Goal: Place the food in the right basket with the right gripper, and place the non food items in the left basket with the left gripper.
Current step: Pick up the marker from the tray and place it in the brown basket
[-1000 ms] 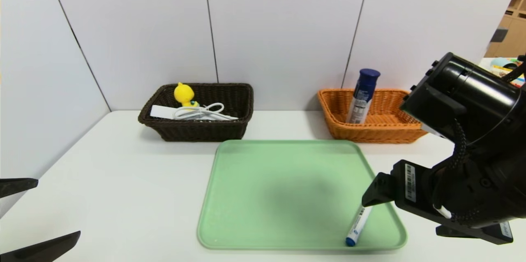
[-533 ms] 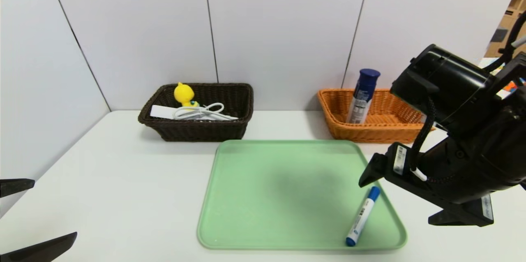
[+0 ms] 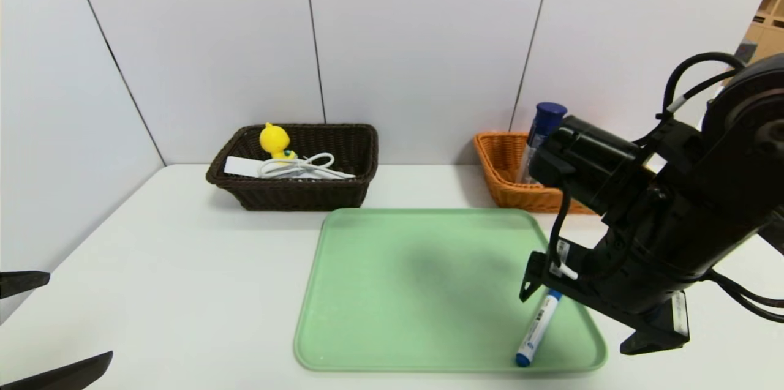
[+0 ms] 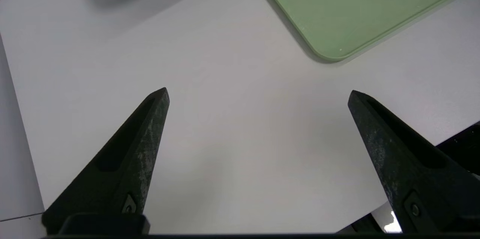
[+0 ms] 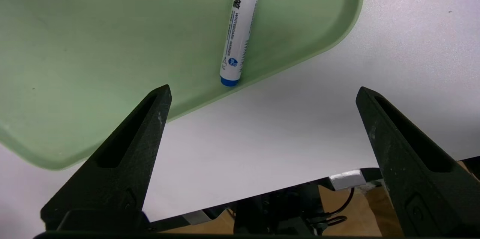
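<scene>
Green tray: the flat green tray (image 3: 429,292) lies on the white table (image 3: 184,292), in front of the two baskets.
Marker: the white marker with blue ends (image 3: 539,329) lies at a slant inside the tray, near its right side, one end close to the near rim.
Right gripper: the right gripper (image 5: 264,88) hangs over the tray's right side by the marker, its two black fingers spread wide with nothing between the tips.
Left gripper: the left gripper (image 4: 258,89) is over the table, left of the tray, its fingers also wide apart and holding nothing.
Brown basket: the dark brown wicker basket (image 3: 300,194) stands behind the tray, toward the left.
In the brown basket: the yellow duck toy (image 3: 275,140) sits upright; the white power strip (image 3: 242,166) lies with its cord (image 3: 300,166) looped beside the toy.
Orange basket: the orange wicker basket (image 3: 514,194) stands behind the tray, toward the right, partly hidden by the right arm (image 3: 661,212).
Can: the tall can with the dark blue cap (image 3: 548,113) leans in the orange basket, its lower part partly covered by the arm.
</scene>
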You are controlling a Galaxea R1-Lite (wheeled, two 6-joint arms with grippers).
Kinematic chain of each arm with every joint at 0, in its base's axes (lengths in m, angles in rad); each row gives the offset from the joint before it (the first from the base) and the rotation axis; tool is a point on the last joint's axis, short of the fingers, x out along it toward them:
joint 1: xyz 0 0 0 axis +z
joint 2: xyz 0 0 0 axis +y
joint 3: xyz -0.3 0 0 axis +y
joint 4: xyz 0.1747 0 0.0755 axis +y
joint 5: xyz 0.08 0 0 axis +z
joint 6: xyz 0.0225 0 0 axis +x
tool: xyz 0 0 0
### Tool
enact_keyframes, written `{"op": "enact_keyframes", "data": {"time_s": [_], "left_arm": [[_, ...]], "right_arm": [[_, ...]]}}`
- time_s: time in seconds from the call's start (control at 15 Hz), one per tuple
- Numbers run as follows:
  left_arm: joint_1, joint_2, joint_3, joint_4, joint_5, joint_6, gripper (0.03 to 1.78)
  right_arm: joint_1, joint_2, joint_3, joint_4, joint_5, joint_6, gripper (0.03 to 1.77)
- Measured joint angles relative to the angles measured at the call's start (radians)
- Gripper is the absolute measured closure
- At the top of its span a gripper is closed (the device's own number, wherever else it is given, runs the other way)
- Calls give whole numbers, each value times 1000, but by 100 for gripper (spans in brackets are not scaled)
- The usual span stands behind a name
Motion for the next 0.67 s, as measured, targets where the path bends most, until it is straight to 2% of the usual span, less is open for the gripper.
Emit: {"op": "enact_keyframes", "data": {"time_s": [0.4,0.67], "left_arm": [[0,-3,6,-1,0,0,12],[1,-5,8,0,0,0,12]], "right_arm": [[-9,55,82,-122,20,-2,10],[-17,86,97,-161,24,-3,10]]}}
